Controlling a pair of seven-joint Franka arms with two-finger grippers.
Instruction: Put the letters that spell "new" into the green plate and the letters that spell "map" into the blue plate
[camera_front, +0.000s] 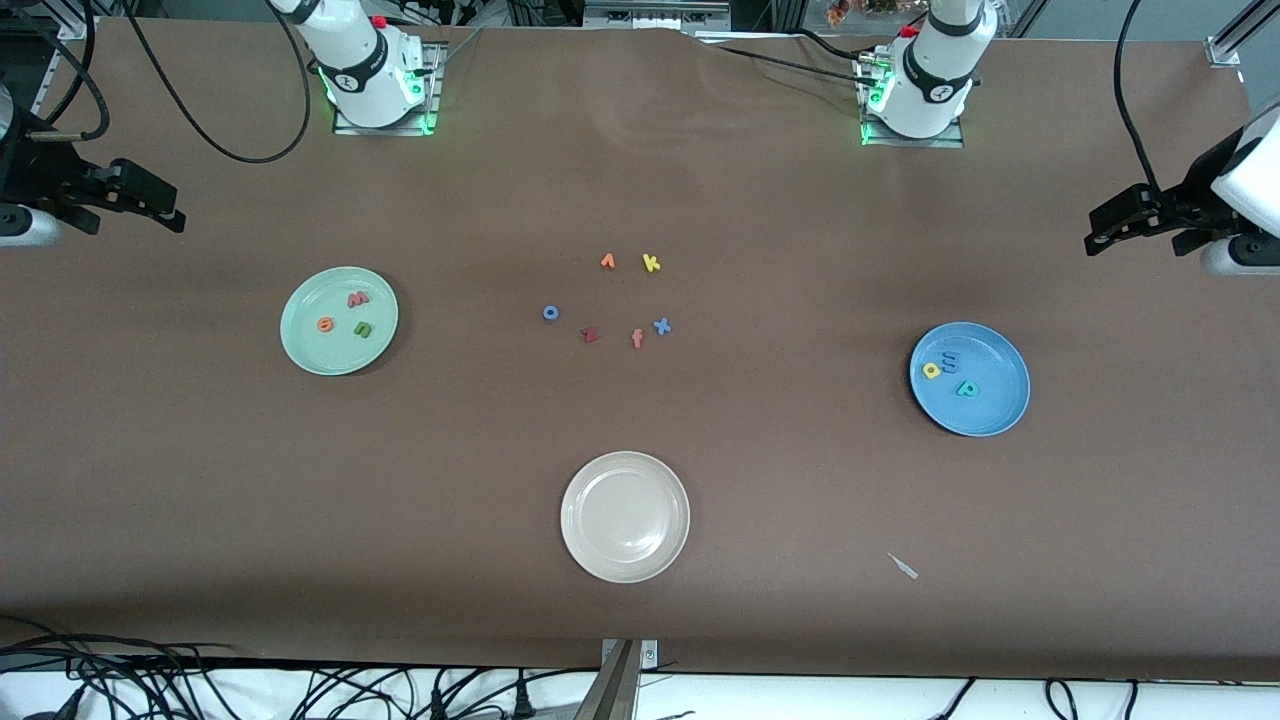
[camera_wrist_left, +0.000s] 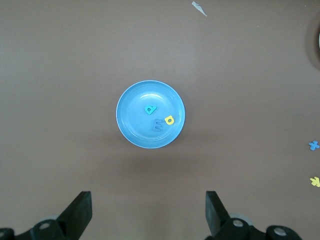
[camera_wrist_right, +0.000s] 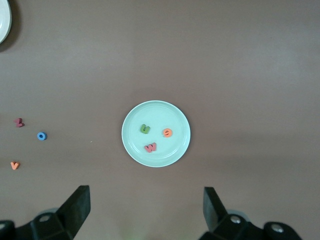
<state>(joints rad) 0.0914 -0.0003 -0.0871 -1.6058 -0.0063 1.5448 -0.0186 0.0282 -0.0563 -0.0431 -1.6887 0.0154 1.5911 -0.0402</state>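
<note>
Letters for "new", tiny foam green n (camera_front: 362, 329), orange e (camera_front: 325, 324) and salmon-pink w (camera_front: 357, 299), lie in the pale mint-green plate (camera_front: 300, 345) at centre-left of the frame, and blue m (camera_front: 949, 363), yellow a (camera_front: 931, 371) and teal p (camera_front: 966, 389) in the medium-blue plate (camera_front: 995, 415) at centre-right, so keep the left gripper (camera_wrist_left: 149, 210) and right gripper (camera_wrist_right: 147, 207), jaws spread and empty, high over the bench (camera_front: 640, 600).

The round pale mint-green plate (camera_front: 339, 321) is sitting toward my right arm's end of the worktop (camera_front: 780, 500), carrying the green n (camera_front: 362, 329), orange e (camera_front: 326, 324) and salmon-pink w (camera_front: 358, 299). The round medium-blue plate (camera_front: 969, 379) is lying toward my left arm's end, holding the blue m (camera_front: 949, 362), yellow a (camera_front: 931, 371) and teal p (camera_front: 966, 389). Between them, loose foam letters (camera_front: 618, 300) are lying, with the round beige plate (camera_front: 625, 516) nearer the front camera.
</note>
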